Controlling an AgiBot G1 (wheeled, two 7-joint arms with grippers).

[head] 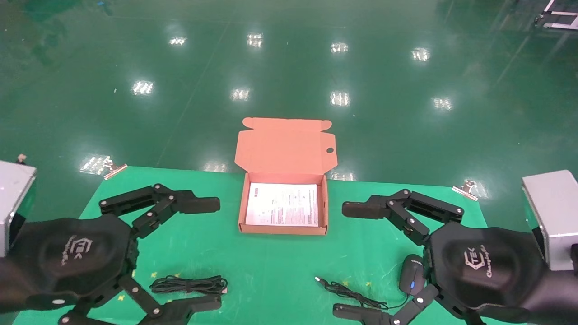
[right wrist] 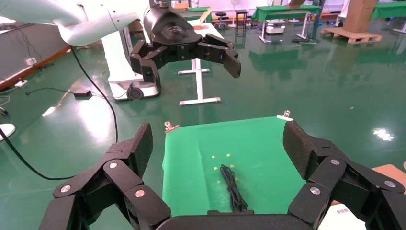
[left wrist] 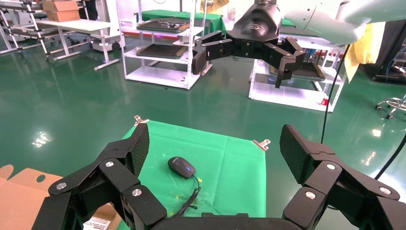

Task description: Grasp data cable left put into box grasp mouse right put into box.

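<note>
The box (head: 282,229) stands open at the middle of the green table, lid (head: 285,146) tilted back, a white printed sheet (head: 283,204) inside. The data cable (head: 188,284) lies bundled near the front left and shows in the right wrist view (right wrist: 232,187). The black mouse (head: 412,280) lies at the front right, partly under my right hand, with its cord (head: 350,292) trailing left; it shows in the left wrist view (left wrist: 181,167). My left gripper (head: 207,255) is open and empty above the cable. My right gripper (head: 351,261) is open and empty above the mouse's cord.
The green cloth (head: 271,266) is held by metal clips (head: 115,170) (head: 465,188) at the far corners. Grey parts of my arms show at the left edge (head: 16,194) and the right edge (head: 551,216). Shiny green floor lies beyond the table.
</note>
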